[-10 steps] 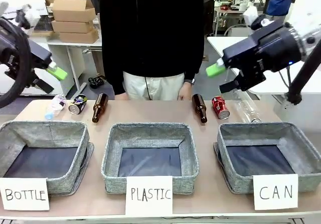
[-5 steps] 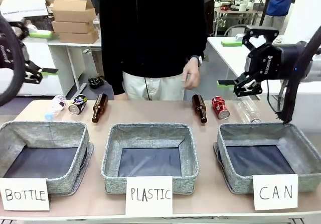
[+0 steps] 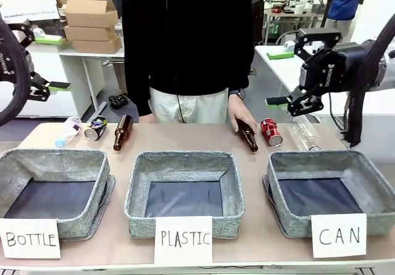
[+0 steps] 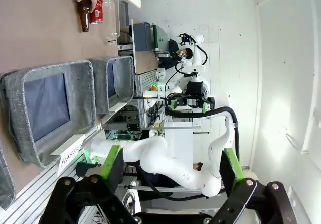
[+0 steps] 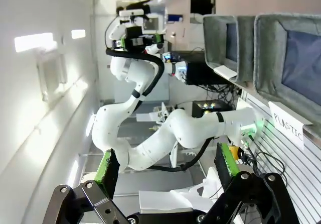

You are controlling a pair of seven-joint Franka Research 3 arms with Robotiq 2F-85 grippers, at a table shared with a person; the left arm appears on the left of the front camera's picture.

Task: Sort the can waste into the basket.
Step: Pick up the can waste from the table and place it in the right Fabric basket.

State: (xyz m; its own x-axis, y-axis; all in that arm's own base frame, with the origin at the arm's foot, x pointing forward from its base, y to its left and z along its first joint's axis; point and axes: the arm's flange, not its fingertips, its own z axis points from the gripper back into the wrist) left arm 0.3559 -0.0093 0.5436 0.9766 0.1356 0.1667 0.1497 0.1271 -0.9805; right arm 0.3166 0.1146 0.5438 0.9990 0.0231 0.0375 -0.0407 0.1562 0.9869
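The dented red can [image 3: 270, 132] lies at the far side of the table, just behind the grey basket [image 3: 308, 158] with the "CAN" sign, and next to a brown bottle [image 3: 248, 134] that the person's hand [image 3: 242, 116] touches. The black-blue can [image 3: 95, 128] lies at the far left. My right gripper [image 3: 279, 77] hangs open and empty above and behind the red can. At the left edge of the picture my left gripper [image 3: 54, 63] is open and empty, high over the table. The left wrist view shows its gripper [image 4: 172, 166] open, with the red can [image 4: 97, 9] and the CAN basket [image 4: 120, 78] far off. In the right wrist view the gripper [image 5: 167, 166] is open.
Baskets signed "PLASTIC" [image 3: 182, 159] and "BOTTLE" [image 3: 52, 158] fill the middle and left front. Another brown bottle [image 3: 122, 132] and a clear plastic bottle [image 3: 66, 131] lie at the far left; a second clear bottle [image 3: 304, 135] lies right of the red can.
The person's hand has come down onto the brown bottle beside the red can. Both grippers have turned from slanting down to nearly level and now hold nearly still.
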